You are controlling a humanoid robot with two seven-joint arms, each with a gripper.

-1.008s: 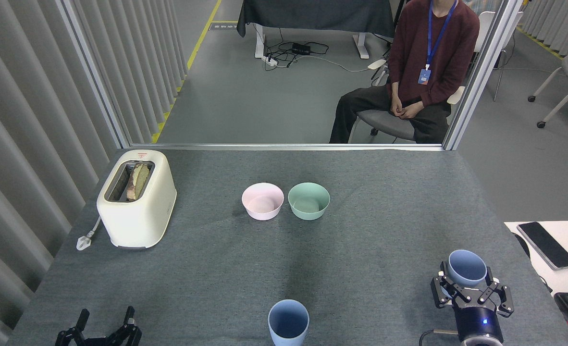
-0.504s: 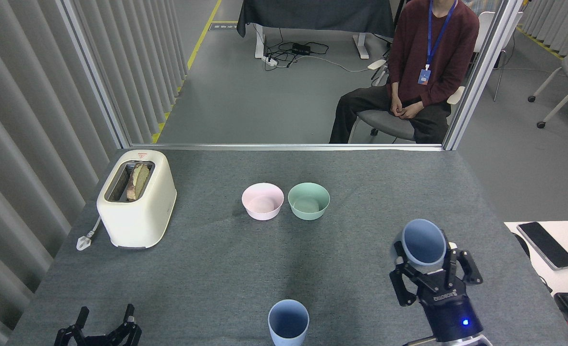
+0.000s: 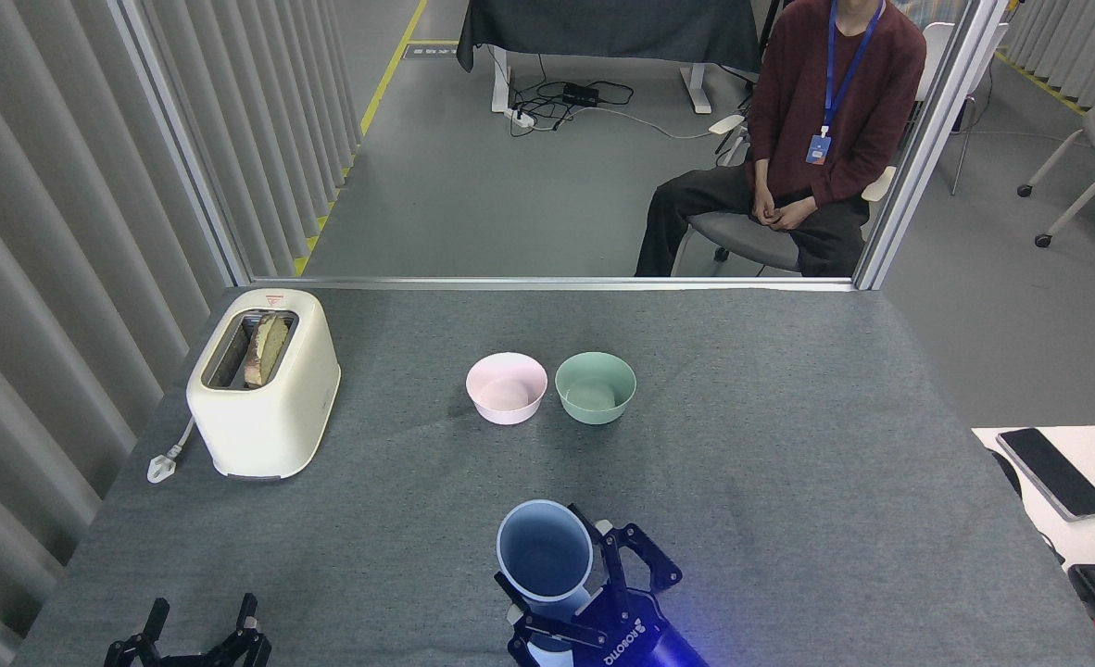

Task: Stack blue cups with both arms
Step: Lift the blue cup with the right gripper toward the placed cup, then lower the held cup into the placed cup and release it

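Grey, felt-like cloth covered the table (image 3: pixel 788 389), which filled most of the view. At far left stood a cream toaster (image 3: pixel 265 389), rounded and smooth, with bread in its slot. Near the middle sat a pink bowl (image 3: pixel 507 387) and a mint bowl (image 3: pixel 595 387), just beside each other, both matte and shallow.

At the near edge, centre, the right gripper (image 3: pixel 561 593) was clamped around a blue cup (image 3: pixel 546 560), a pale matte tumbler tapering to its base, held off the cloth with its long axis near upright and its mouth tipped slightly toward the camera. Below it a sliver of pale blue (image 3: pixel 541 656) showed at the frame's edge, probably the second cup, almost wholly hidden. If so, the held cup lay directly above it, axes roughly in line, and the coming move looked to be a straight descent.

The left gripper (image 3: pixel 200 630) sat at near left, fingers spread and empty, well apart from the cups; the right arm was plainly nearer.
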